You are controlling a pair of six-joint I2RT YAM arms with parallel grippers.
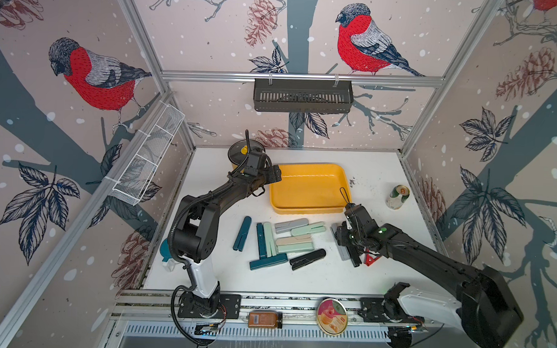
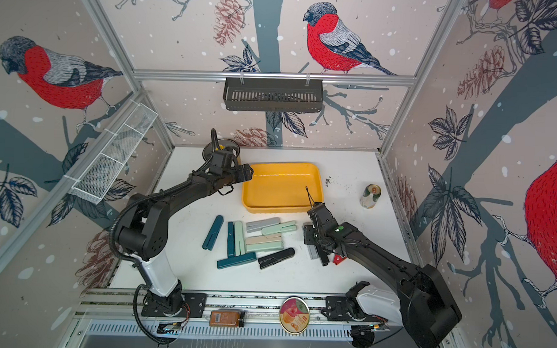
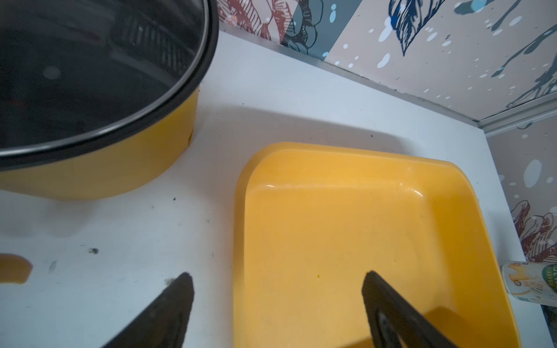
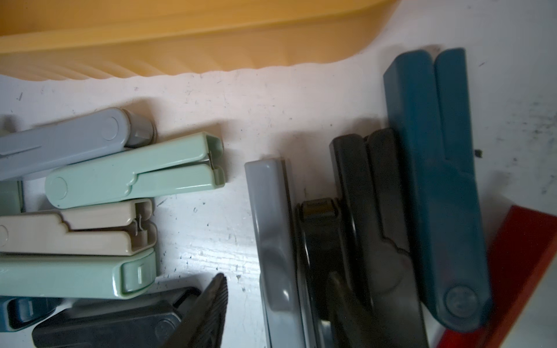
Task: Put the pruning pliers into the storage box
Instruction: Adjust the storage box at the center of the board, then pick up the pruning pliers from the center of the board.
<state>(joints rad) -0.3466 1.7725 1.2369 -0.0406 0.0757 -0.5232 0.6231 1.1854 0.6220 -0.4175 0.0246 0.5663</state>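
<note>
White tabletop (image 1: 299, 279) inside bird-papered walls (image 1: 212, 35). Yellow storage box (image 1: 307, 210) sits empty at the rear; pruning pliers (image 1: 295, 242) lie scattered just in front. Left gripper (image 3: 277, 280) hovers open and empty over the box's edge. Right gripper (image 4: 275, 283), nearer, straddles a grey plier (image 4: 271, 211) lengthwise, jaws apart.

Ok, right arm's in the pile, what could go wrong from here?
The right gripper straddles the grey pliers, which lie close beside the black pliers and teal pliers: closing may catch two or drag neighbours. The left gripper hangs open astride the storage box rim, so it could knock the box or block the drop.
</note>
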